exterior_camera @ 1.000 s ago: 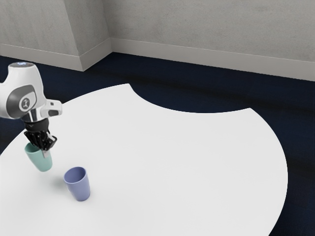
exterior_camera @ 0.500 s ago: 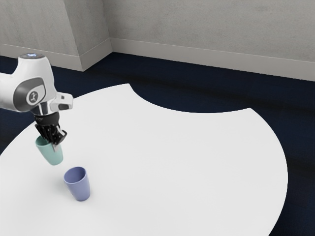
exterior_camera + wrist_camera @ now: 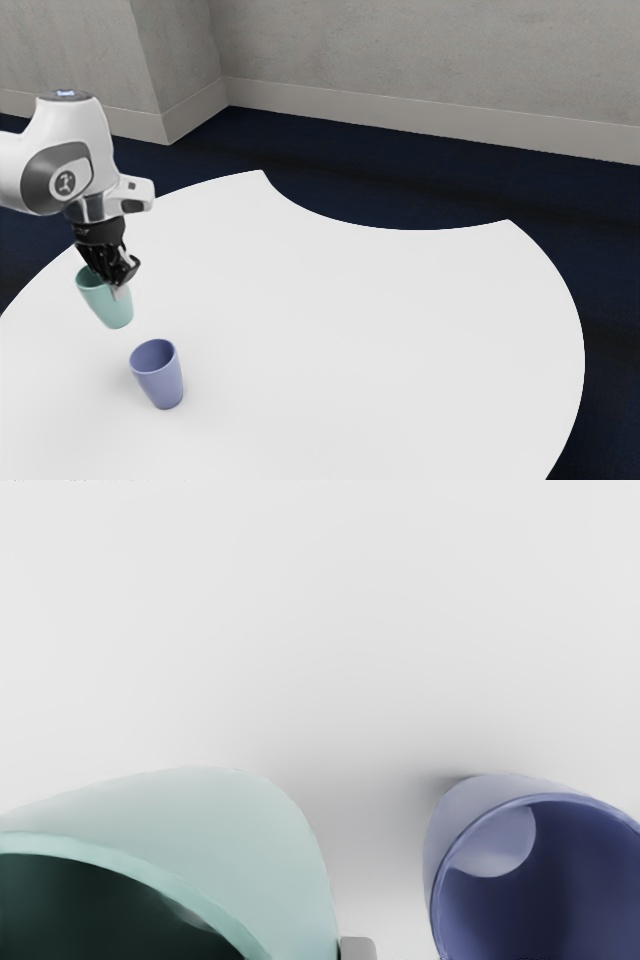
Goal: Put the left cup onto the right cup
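Blue cup (image 3: 157, 372) nearest, upright on the desk (image 3: 380, 330), mouth open and unobstructed, well set to take a second cup nested into it; just behind, toward the exterior view's left, mint cup (image 3: 106, 303), raised clear of the desk and apart from the blue one, tilted with its base leaning toward it, likely because gripped at the rim alone; fingers (image 3: 115, 270) clenched on that rim, apparently pinching the wall from inside and outside; from the hand's camera, mint cup (image 3: 180, 840) close beneath, blue cup (image 3: 520, 870) alongside, mouths not yet lined up; above, arm (image 3: 60, 170) reaching in from the exterior view's left, wrist turned steeply down at the desk; by the look of it mid-carry, a sideways shift needed before lowering; farther off, dark floor (image 3: 450, 170), then pale wall (image 3: 400, 50).
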Robot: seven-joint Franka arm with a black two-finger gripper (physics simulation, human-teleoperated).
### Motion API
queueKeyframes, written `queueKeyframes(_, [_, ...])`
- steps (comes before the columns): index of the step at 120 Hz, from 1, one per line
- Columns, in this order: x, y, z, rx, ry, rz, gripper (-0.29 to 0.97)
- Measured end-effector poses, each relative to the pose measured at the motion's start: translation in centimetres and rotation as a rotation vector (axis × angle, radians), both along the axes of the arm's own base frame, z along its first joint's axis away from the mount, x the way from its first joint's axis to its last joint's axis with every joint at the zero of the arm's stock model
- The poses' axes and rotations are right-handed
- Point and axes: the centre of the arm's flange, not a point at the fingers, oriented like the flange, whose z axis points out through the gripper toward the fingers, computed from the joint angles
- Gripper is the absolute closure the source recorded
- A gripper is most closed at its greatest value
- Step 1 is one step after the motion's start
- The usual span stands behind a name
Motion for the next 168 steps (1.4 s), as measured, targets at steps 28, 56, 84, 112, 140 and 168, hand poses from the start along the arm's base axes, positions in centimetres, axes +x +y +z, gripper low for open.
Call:
queueKeyframes(28, [-0.1, -2.0, 0.2, 0.004, 0.020, -0.038, 0.79])
queueKeyframes(56, [0.0, -4.1, 0.4, 0.000, 0.028, -0.072, 0.79])
queueKeyframes(84, [-0.2, -5.5, 0.6, -0.005, 0.032, -0.092, 0.79])
queueKeyframes(112, [-0.3, -7.1, 0.6, -0.010, 0.044, -0.117, 0.79])
queueKeyframes(140, [-0.6, -8.5, 1.0, -0.009, 0.040, -0.140, 0.79])
queueKeyframes(168, [-0.8, -9.7, 0.6, -0.010, 0.053, -0.159, 0.79])
